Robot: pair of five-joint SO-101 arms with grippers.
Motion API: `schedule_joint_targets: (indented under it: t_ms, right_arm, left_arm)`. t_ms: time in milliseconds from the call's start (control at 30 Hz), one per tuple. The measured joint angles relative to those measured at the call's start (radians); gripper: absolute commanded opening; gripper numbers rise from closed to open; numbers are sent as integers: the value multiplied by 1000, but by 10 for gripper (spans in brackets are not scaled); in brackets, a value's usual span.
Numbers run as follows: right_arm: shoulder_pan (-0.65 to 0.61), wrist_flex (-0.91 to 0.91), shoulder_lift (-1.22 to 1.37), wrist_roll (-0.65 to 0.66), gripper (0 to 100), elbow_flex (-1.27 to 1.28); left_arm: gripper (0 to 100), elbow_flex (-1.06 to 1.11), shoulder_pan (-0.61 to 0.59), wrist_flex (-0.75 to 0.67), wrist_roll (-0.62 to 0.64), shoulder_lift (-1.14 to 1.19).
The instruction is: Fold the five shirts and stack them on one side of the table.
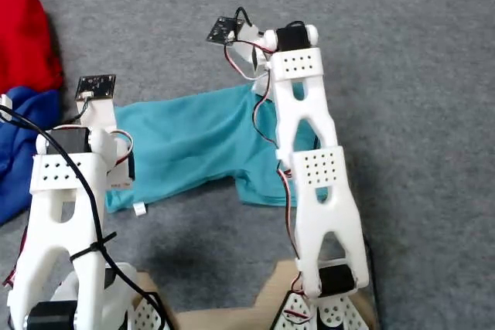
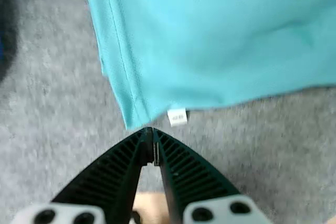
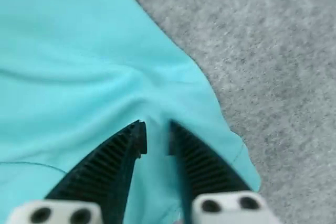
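Note:
A teal shirt (image 1: 193, 144) lies spread on the grey cloth-covered table (image 1: 418, 75). My right gripper (image 3: 157, 137) is over the shirt's far right part (image 3: 79, 51). Its fingers stand narrowly apart with nothing pinched between them. My left gripper (image 2: 150, 134) is shut with its tips together and nothing held. It is just off the shirt's near left hem corner (image 2: 131, 114), beside a small white tag (image 2: 177, 116). In the high view the left arm (image 1: 69, 191) stands at the shirt's left end and the right arm (image 1: 309, 152) crosses its right part.
A red shirt (image 1: 27, 32) is bunched at the far left corner, with a blue shirt (image 1: 19, 144) just in front of it along the left edge. Bare grey table stretches to the right and at the back. The arm bases (image 1: 325, 307) stand at the near edge.

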Motion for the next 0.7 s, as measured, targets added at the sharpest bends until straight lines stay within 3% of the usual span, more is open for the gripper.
schedule_joint_targets:
  t_ms: [200, 367, 700]
  right_arm:
    - [74, 6, -49, 0, 196, 0]
    - [133, 9, -132, 0, 196, 0]
    - [241, 9, -311, 0, 196, 273]
  left_arm:
    - [71, -46, -25, -94, 35, 34]
    - [78, -232, -80, -98, 64, 287]
    - [54, -884, -117, 287, 29, 988]
